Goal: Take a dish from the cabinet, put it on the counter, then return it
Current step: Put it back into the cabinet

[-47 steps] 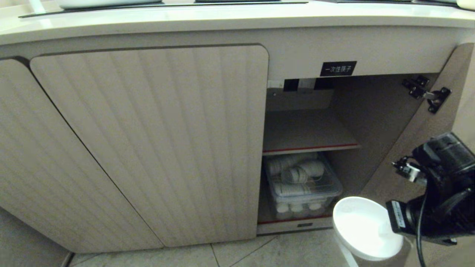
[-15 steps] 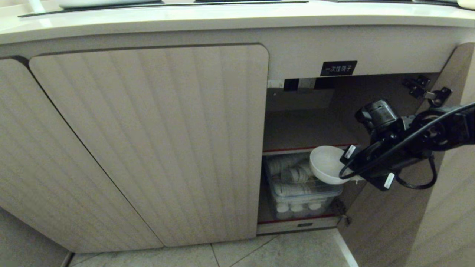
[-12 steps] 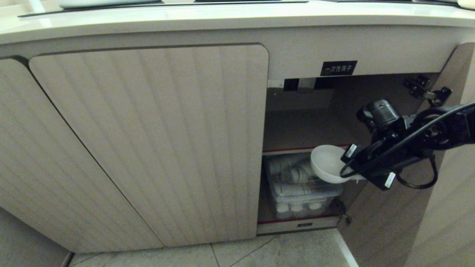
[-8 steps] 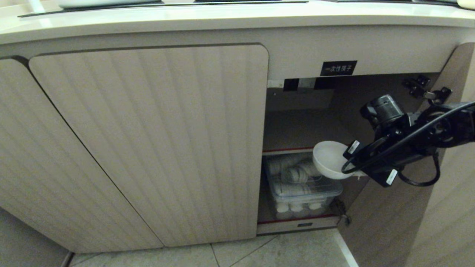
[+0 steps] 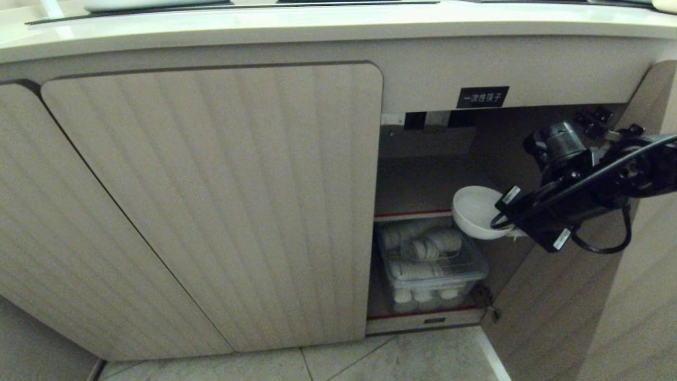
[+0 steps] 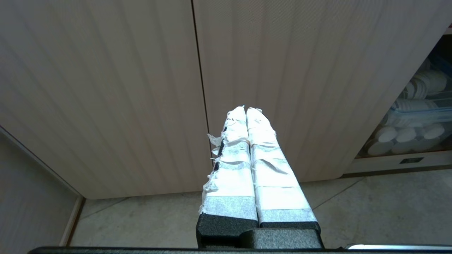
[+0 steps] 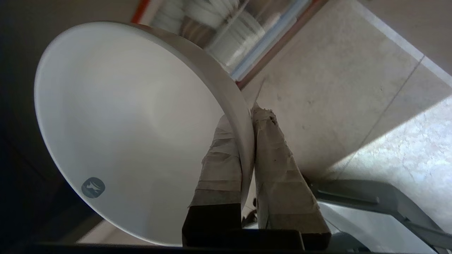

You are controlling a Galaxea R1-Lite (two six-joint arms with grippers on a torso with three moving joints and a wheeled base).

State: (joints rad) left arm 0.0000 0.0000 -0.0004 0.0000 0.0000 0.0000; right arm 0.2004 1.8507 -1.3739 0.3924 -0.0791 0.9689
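The dish (image 5: 476, 211), a small white bowl, hangs at the open right bay of the cabinet (image 5: 211, 201), level with the red-edged upper shelf (image 5: 418, 214). My right gripper (image 5: 509, 225) is shut on its rim, reaching in from the right. In the right wrist view one taped finger lies inside the dish (image 7: 116, 116) and the other outside, the right gripper (image 7: 244, 116) pinching the rim. My left gripper (image 6: 245, 109) is shut on nothing, low before the closed ribbed doors. The counter (image 5: 317, 26) runs along the top.
A clear bin of stacked white cups (image 5: 431, 262) fills the lower shelf under the dish. The opened door (image 5: 582, 296) stands to the right with its hinge (image 5: 597, 119) above my arm. A black label (image 5: 482, 97) sits over the opening. Tiled floor (image 5: 402, 360) lies below.
My right gripper has moved the dish mostly level toward the open bay. Three seconds ago it held the dish at about the same height.
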